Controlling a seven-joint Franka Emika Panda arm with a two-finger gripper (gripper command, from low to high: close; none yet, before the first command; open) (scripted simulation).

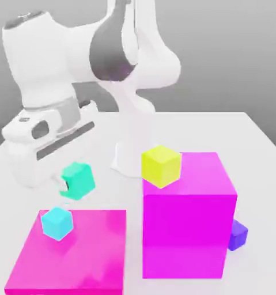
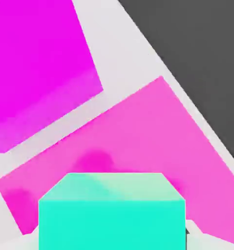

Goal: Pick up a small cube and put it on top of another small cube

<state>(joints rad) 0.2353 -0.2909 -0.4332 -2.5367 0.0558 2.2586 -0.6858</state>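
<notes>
since the jaws are clamped on the teal cube (image 1: 78,180), it hangs mid-left, off the table | gripper (image 1: 64,183) carries it for stacking | yellow cube (image 1: 161,166) waits at centre atop the tall magenta block (image 1: 189,230), top face free

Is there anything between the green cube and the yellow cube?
Yes. In the exterior view, the white base of the robot arm shows between the green cube, held off the table, and the yellow cube atop the tall pink block.
</notes>
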